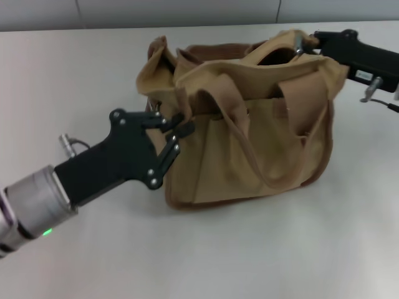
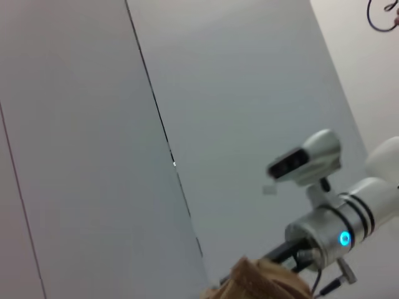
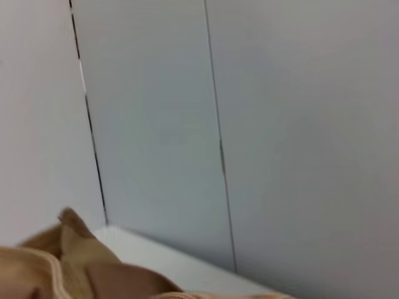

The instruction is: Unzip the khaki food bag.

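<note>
Left gripper (image 1: 176,134) nearest, fingers pinched on khaki food bag (image 1: 249,168) left edge as anchor; right gripper (image 1: 303,43) clamped at far-right top, likely zipper pull.

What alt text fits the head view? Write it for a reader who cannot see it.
A boxy tan canvas food bag with webbing handles stands on a white table, its top gaping open. The left gripper pinches its left edge; the right gripper is at its top right corner.
</note>
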Available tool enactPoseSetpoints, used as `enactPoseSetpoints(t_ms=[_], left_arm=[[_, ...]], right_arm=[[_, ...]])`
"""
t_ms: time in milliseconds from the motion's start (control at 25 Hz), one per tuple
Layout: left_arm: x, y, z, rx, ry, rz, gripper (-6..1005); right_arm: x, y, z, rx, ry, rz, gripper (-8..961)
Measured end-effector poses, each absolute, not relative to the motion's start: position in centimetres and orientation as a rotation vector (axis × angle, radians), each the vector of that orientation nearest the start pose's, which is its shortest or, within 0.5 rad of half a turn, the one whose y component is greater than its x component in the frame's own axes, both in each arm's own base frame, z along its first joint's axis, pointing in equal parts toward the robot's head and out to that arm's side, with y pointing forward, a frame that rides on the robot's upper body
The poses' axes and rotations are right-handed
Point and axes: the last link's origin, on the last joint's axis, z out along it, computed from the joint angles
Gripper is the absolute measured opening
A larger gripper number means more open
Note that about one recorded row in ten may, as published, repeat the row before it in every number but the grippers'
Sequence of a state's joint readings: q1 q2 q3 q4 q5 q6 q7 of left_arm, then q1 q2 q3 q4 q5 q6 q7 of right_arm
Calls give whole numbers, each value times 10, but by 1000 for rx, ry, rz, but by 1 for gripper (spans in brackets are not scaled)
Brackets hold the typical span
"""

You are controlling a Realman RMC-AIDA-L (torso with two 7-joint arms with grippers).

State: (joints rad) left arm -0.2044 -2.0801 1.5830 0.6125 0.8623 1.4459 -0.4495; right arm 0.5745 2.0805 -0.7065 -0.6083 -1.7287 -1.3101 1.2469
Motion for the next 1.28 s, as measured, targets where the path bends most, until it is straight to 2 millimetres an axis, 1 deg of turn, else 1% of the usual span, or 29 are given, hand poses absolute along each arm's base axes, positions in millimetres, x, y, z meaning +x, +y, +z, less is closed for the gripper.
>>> enactPoseSetpoints(t_ms=[120, 200, 240, 280, 320, 360, 400, 520, 560, 600, 680, 720, 760, 800, 840, 880, 1000, 1040, 1120, 1200, 1280], left_arm=[[-246, 253, -42, -2242, 194, -1045, 172], [-250, 254, -37, -2157, 168, -1055, 173], [-250, 255, -35, -2138, 155, -1061, 174], [-250, 255, -35, -2138, 155, -1061, 174], [-252, 257, -29, -2097, 101, -1088, 175], [-253, 258, -26, -2085, 83, -1098, 175], [-254, 258, -22, -2070, 66, -1112, 176], [-253, 256, -15, -2051, 59, -1162, 292], [-252, 255, -12, -2048, 56, -1186, 330], [-251, 253, -10, -2056, 54, -1219, 369], [-250, 248, -6, -2092, 58, -1275, 445], [-250, 246, -5, -2130, 62, -1290, 483], [-249, 245, -5, -2183, 64, -1300, 521], [-249, 245, -6, -2214, 60, -1303, 559], [-250, 245, -7, -2304, 35, -1308, 597], [-250, 246, -7, -2353, 16, -1310, 634], [-250, 247, -16, -2528, -29, -1269, 747], [-251, 248, -20, -2591, -49, -1244, 784], [-250, 248, -27, -2687, -85, -1204, 784], [-251, 247, -34, -2771, -119, -1160, 784], [-251, 247, -40, -2813, -141, -1123, 784]], right_arm=[[248, 379, 11, -2410, 513, 773, 117], [256, 373, 14, -2384, 534, 792, 145], [256, 373, 14, -2384, 534, 792, 159], [259, 369, 17, -2363, 544, 811, 173], [264, 366, 22, -2332, 553, 835, 187], [266, 361, 28, -2304, 555, 869, 201], [268, 357, 35, -2266, 555, 915, 250], [277, 338, 61, -2108, 562, 1100, 398], [282, 330, 70, -2040, 557, 1167, 447], [285, 322, 76, -1994, 544, 1216, 516], [289, 299, 85, -1966, 491, 1308, 655], [288, 286, 87, -1988, 454, 1351, 668], [288, 278, 87, -2021, 431, 1364, 682], [287, 266, 86, -2085, 399, 1375, 695], [286, 257, 83, -2154, 378, 1372, 708], [285, 245, 78, -2265, 354, 1350, 722], [287, 220, 60, -2540, 311, 1245, 762], [288, 215, 53, -2604, 304, 1207, 775], [290, 212, 44, -2667, 311, 1168, 802], [289, 211, 34, -2725, 328, 1138, 802], [287, 214, 26, -2767, 343, 1109, 802]])
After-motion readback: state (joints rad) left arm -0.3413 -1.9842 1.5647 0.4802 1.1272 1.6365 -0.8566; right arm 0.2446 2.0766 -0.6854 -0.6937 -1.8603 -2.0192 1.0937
